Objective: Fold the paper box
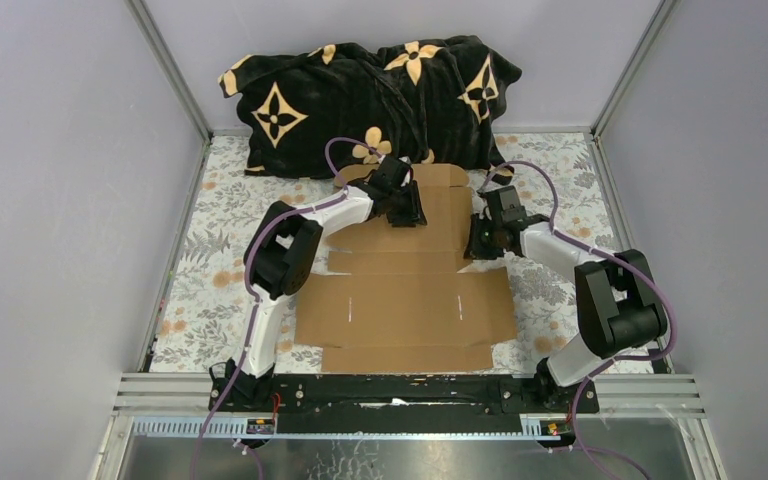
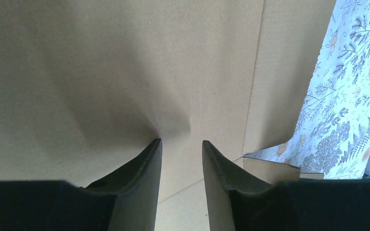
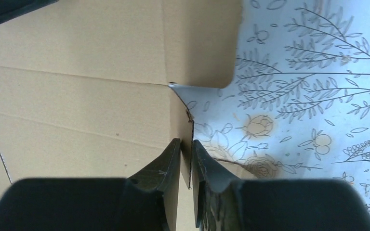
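Lab robot cell, grey walls (image 1: 50, 180), aluminium frame (image 1: 172, 72)

Surface (image 1: 210, 235): white floral print, grey leaves, orange blooms, fills middle of frame. Paper box (image 1: 405, 310), plain brown die-cut sheet w/ flaps, spread out dead centre, widest panel toward bottom. Black blanket (image 1: 360, 95) w/ gold flower motifs bunched along top edge, cardboard's far end just below it.

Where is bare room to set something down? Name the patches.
Free: floral cloth between left arm and left wall; far-right corner beyond right arm. Crowded: far middle, where left claw and right claw meet the paper box below the black blanket.
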Tool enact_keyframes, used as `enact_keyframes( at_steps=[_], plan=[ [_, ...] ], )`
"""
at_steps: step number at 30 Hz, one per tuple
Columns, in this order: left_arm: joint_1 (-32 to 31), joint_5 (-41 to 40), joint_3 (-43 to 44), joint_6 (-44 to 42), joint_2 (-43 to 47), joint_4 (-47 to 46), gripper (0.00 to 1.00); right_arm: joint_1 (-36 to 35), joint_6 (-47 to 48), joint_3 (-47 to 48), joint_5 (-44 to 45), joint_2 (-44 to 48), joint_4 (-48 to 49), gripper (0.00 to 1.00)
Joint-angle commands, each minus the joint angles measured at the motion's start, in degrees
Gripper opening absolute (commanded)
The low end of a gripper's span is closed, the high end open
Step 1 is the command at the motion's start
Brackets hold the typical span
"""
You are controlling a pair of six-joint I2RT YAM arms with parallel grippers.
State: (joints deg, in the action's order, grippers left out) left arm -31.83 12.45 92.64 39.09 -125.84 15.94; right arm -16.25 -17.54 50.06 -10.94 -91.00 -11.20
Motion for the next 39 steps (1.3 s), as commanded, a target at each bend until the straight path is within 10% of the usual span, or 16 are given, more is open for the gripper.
enact_keyframes(
  at_steps=[1,23,28,32,39],
  plan=[
    [-0.3,-0.9,0.8,-1.1,1.3,0.1,0.43,-4.6,2.2,5.8,9.0,-0.2,-7.0,0.20],
    [8.9,-1.8,-13.0,-8.6,26.0,7.6,0.52,-11.8,1.5,15.1,19.5,-5.2,-12.0,0.22],
    [12.3,-2.9,-19.9,-10.0,30.6,10.0,0.36,-13.4,1.3,16.2,19.3,-6.7,-11.9,0.21],
    [14.0,-3.7,-25.3,-9.7,32.6,9.4,0.01,-14.1,1.0,17.1,19.1,-7.8,-12.0,0.22],
    [14.8,-7.6,-31.3,-10.7,34.5,9.0,0.00,-14.6,0.8,17.1,19.1,-8.4,-12.1,0.22]
  ],
)
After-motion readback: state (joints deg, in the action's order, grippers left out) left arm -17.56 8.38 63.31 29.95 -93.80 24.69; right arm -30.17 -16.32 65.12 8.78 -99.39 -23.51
